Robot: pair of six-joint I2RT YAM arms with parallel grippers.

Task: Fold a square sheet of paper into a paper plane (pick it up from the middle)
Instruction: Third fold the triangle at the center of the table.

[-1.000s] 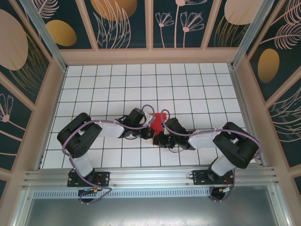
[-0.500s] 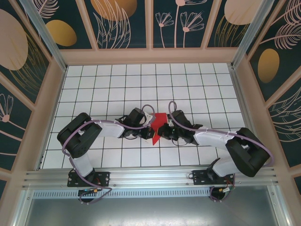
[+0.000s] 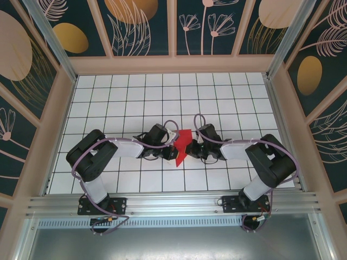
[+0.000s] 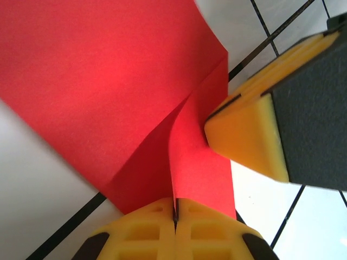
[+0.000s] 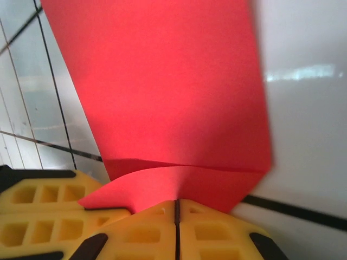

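The red sheet of paper (image 3: pixel 182 143) is folded into a creased shape with its point toward the near edge, between my two grippers at the middle of the table. My left gripper (image 3: pixel 174 147) comes in from the left, and its jaws (image 4: pixel 175 208) are shut on a raised flap of the paper (image 4: pixel 108 70). The right gripper (image 3: pixel 190 148) comes in from the right. It (image 5: pixel 176 207) is shut and presses on a fold of the paper (image 5: pixel 162 81). One yellow finger of the right gripper (image 4: pixel 255 135) rests against the paper in the left wrist view.
The white gridded table (image 3: pixel 135 97) stretches behind the grippers toward wooden walls (image 3: pixel 173 64) on three sides. Both forearms lie low across the near rows of tiles. An aluminium rail (image 3: pixel 173 203) runs along the near edge.
The right arm has shifted toward the far edge, and its gripper now meets the paper from the right. The paper has changed from a squarer patch to a narrower pointed shape. The left arm stayed put.
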